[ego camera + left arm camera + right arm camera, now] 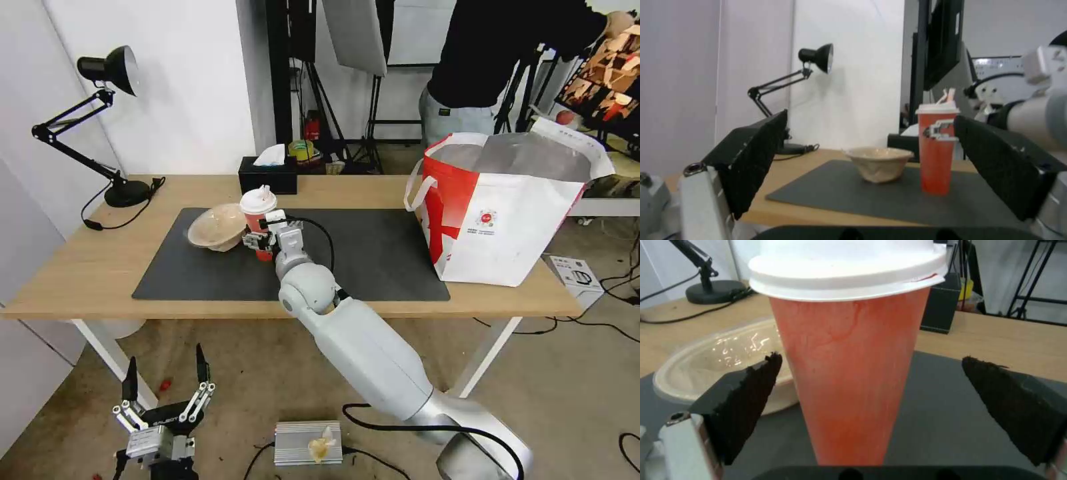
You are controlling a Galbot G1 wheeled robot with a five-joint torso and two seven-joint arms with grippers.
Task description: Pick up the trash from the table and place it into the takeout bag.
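With the red cup [849, 373] standing upright on the mat [373, 260] just beside the paper bowl [217, 227], we note our right gripper [261, 241] spread, fingers flanking its vertical body, not yet pinching. Left gripper [167, 393] is open in front of the table [100, 267]; takeout bag [507, 213] stands well to the right.

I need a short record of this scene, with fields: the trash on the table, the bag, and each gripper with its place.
cup: red drink cup with white lid, upright on the dark mat
bowl: beige paper bowl, beside the cup
bag: takeout bag, open, at the table's right end
right gripper: open, its fingers on either side of the cup
left gripper: open, parked in front of the table
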